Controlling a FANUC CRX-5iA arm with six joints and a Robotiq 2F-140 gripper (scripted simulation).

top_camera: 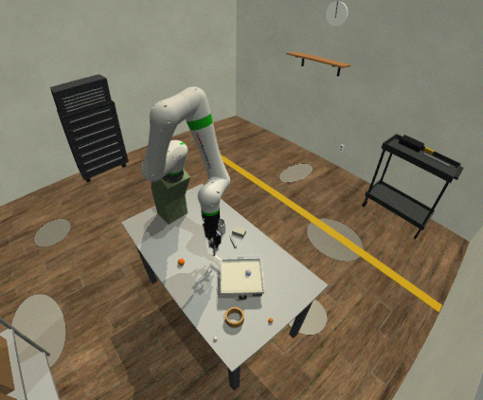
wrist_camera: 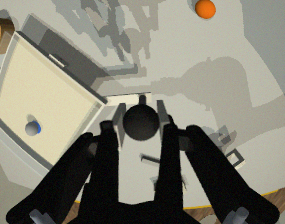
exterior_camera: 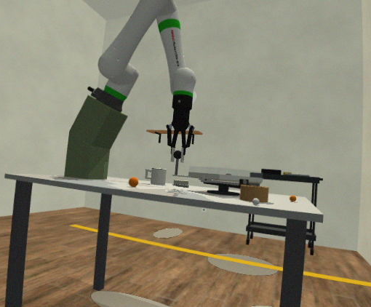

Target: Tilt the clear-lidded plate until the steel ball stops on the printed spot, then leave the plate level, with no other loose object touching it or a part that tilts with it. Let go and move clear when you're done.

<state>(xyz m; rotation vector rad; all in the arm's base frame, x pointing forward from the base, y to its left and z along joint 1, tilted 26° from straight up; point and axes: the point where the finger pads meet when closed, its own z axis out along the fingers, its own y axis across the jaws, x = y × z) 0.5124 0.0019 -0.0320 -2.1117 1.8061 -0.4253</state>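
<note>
Table [top_camera: 278,284], grey top on dark legs, carries everything. Left to right in the exterior view: green pedestal [exterior_camera: 90,142] under the arm's base; orange ball [exterior_camera: 133,182] on the table surface; grey mug [exterior_camera: 158,176] just right of it, handle facing left.

Gripper [exterior_camera: 177,154] hangs vertical near the table centre, fingers pointing down and closed most of the way on the black ball knob [exterior_camera: 177,154] of a thin upright lever [exterior_camera: 177,166]. Wrist view confirms it: black knob [wrist_camera: 141,123] sits squarely between the two dark fingers. Lever foot joins a thin arm fixed to the plate, above the table, beside the plate's near-left corner.

Clear-lidded plate [top_camera: 226,284]: square, cream-coloured floor, pale grey raised rim, transparent cover. It stands on a black round foot [exterior_camera: 222,191] and reads roughly level in the exterior view. Position: right of the gripper, mid-table. Steel ball [top_camera: 248,272] lies inside, right of centre in the top view. In the wrist view a blue mark shows directly beside the ball [wrist_camera: 33,127]; whether ball covers the spot fully, cannot tell.

Further right: tan tape ring [top_camera: 234,316] just beyond the plate's edge, apart from it; small white ball [exterior_camera: 255,201] in front of the ring; second small orange ball [exterior_camera: 292,198] near the table's right end.
</note>
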